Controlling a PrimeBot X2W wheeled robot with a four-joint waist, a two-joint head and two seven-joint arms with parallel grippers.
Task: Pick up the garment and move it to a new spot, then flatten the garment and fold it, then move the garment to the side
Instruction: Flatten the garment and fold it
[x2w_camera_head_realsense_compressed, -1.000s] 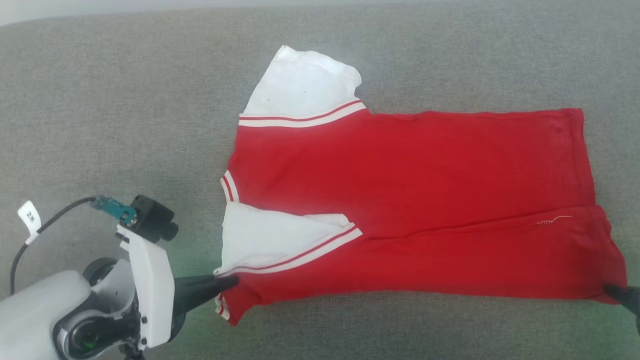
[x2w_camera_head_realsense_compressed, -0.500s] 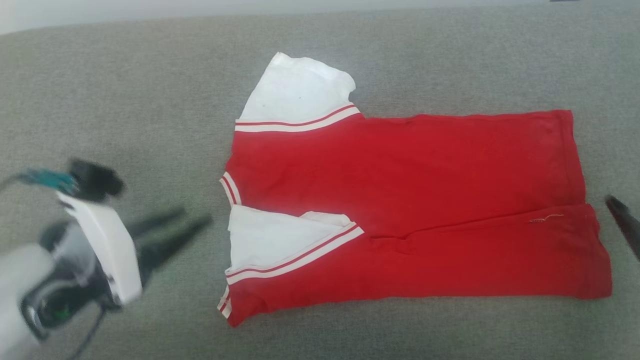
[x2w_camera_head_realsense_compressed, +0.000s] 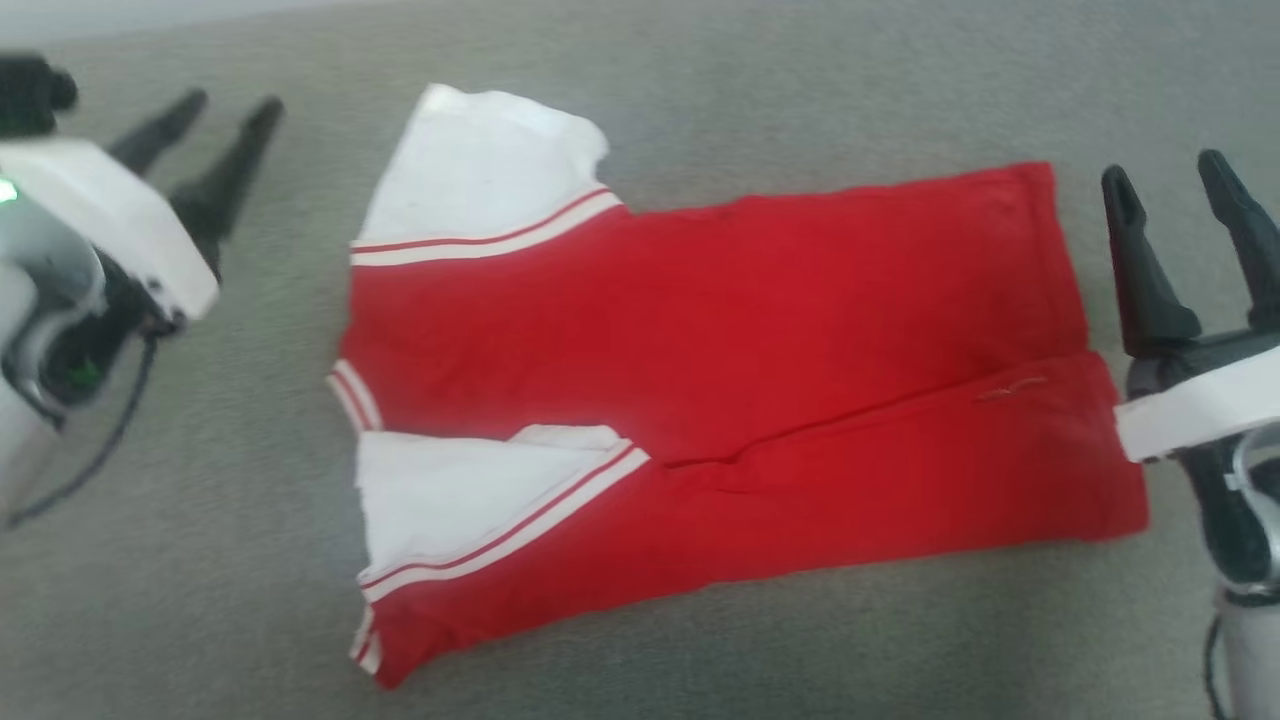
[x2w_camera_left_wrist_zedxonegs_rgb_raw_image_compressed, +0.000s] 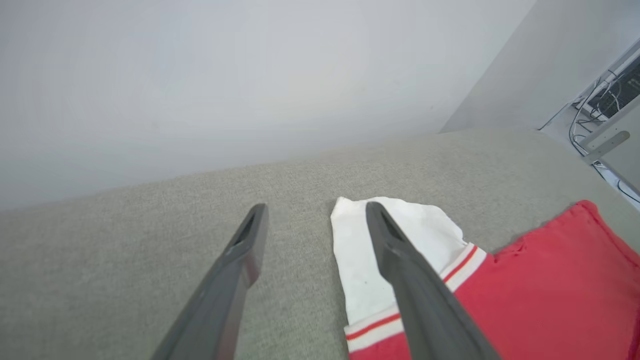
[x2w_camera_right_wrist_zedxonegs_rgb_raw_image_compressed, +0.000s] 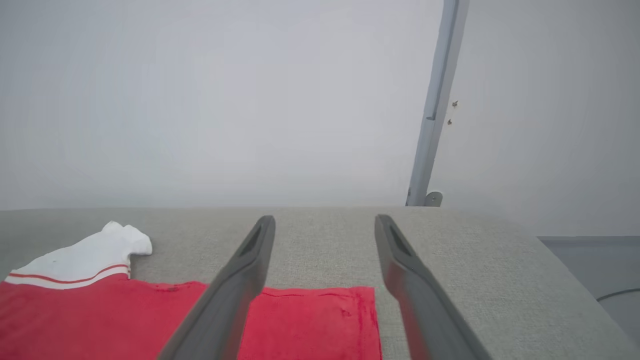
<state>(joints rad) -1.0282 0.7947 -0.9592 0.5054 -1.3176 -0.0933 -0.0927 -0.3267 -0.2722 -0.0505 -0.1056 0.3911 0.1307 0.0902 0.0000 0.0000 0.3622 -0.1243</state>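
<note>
The garment (x2w_camera_head_realsense_compressed: 720, 400) lies flat on the grey cushion, its near long edge folded up over the body. It is red, with white sleeve ends (x2w_camera_head_realsense_compressed: 480, 165) and striped trim pointing left. My left gripper (x2w_camera_head_realsense_compressed: 228, 100) hovers open off the far left sleeve, nothing between its fingers. In the left wrist view that white sleeve (x2w_camera_left_wrist_zedxonegs_rgb_raw_image_compressed: 360, 260) sits under the right finger (x2w_camera_left_wrist_zedxonegs_rgb_raw_image_compressed: 410, 280). My right gripper (x2w_camera_head_realsense_compressed: 1165, 168) stands open just beyond the garment's hem at the right, holding nothing. The right wrist view shows the red hem (x2w_camera_right_wrist_zedxonegs_rgb_raw_image_compressed: 310, 320) below my open fingers.
The grey cushioned surface (x2w_camera_head_realsense_compressed: 200, 560) stretches around the garment on all sides. A pale wall (x2w_camera_right_wrist_zedxonegs_rgb_raw_image_compressed: 200, 100) rises behind its far edge. A grey upright post (x2w_camera_right_wrist_zedxonegs_rgb_raw_image_compressed: 435, 110) stands at the back right, and cables (x2w_camera_left_wrist_zedxonegs_rgb_raw_image_compressed: 595, 105) hang beyond the surface's right end.
Both grippers let go of the garment's near edge, opened and drew away toward the far side. The camera shifted, so the garment sits further left in the head view.
</note>
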